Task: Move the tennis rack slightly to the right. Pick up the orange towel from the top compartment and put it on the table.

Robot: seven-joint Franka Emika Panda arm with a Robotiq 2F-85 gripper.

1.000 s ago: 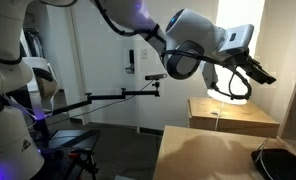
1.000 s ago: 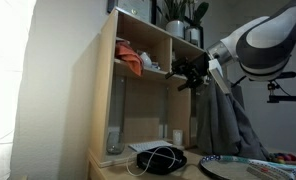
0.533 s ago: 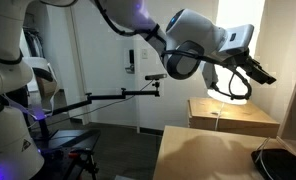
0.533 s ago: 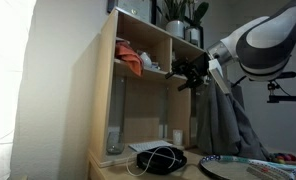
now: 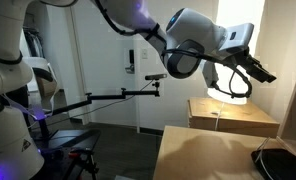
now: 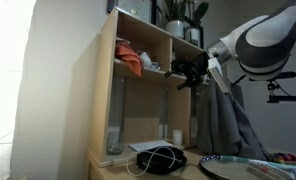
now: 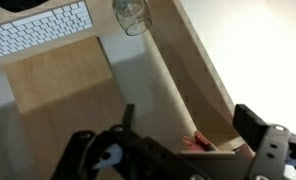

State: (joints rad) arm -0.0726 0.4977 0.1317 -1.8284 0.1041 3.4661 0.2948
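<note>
The soft, folded rust-orange towel lies on the floor of a top compartment in the tall light wooden shelf unit. A small corner of it also shows low in the wrist view. The dark two-finger gripper hangs at about the same height, in front of the shelf and to the side of the towel, not touching it. Its jaws stand wide apart and hold nothing. We judge that the towel step is in hand, at the approach, and the cloth is not yet grasped. Whether the racket step is finished we cannot tell. The tennis racket with the oval head and white-and-dark frame lies flat, low in an exterior view, partly cut off by the picture edge.

The next move, we think, calls for bringing the open jaws sideways and inward over a raised fold, then closing on it. The compartment is tight: the upright wooden divider appears between gripper and towel, and the top board sits close above. The space in front of the shelf looks free. The light tan wooden tabletop offers bare surface for setting the cloth down.
</note>
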